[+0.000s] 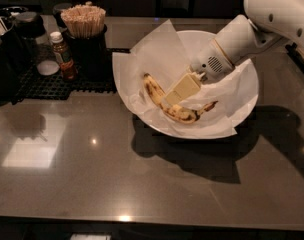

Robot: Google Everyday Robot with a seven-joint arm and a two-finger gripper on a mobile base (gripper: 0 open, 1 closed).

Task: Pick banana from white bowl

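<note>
The banana (184, 115), yellow with brown spots and dark ends, lies curved on the crinkled white paper inside the white bowl (212, 33) at the table's middle right. My gripper (172, 99), pale yellow at the end of the white arm (232, 41), reaches down from the upper right into the bowl. It sits right over the banana's middle and hides that part. Both ends of the banana show on either side of it.
A black mat (57, 84) at the back left carries a small brown bottle (64, 59), a black cup of wooden sticks (84, 24) and dark containers (12, 44). The dark glossy table (117, 184) stretches toward the front.
</note>
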